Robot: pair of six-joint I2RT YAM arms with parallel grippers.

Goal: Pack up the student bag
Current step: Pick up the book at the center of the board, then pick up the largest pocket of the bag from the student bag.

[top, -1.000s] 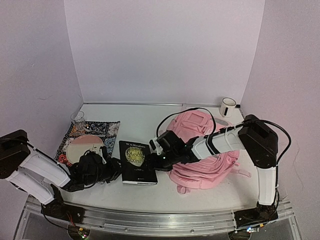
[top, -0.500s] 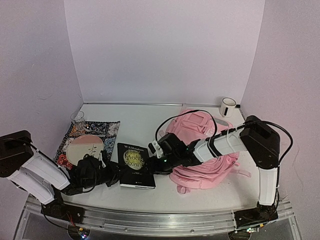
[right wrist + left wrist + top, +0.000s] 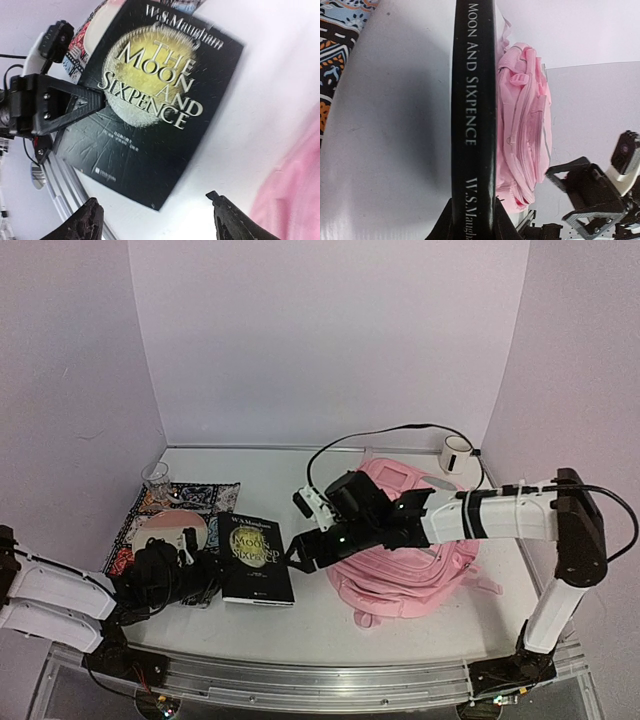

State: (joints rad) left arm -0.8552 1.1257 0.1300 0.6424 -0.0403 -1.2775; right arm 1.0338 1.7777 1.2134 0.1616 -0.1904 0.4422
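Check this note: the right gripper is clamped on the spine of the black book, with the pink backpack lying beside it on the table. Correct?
Wrong arm: the left gripper is clamped on the spine of the black book, as the left wrist view shows. The pink backpack does lie beside it on the table.

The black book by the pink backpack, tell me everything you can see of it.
The book is a black paperback, glossy, closed, face up held above the white table. Its cover shows a yellowish moon with The Moon and Sixpence, W. S. Maugham; the spine repeats the title. The left gripper pinches its spine edge. The open right gripper hovers over its other side, apparently not touching.
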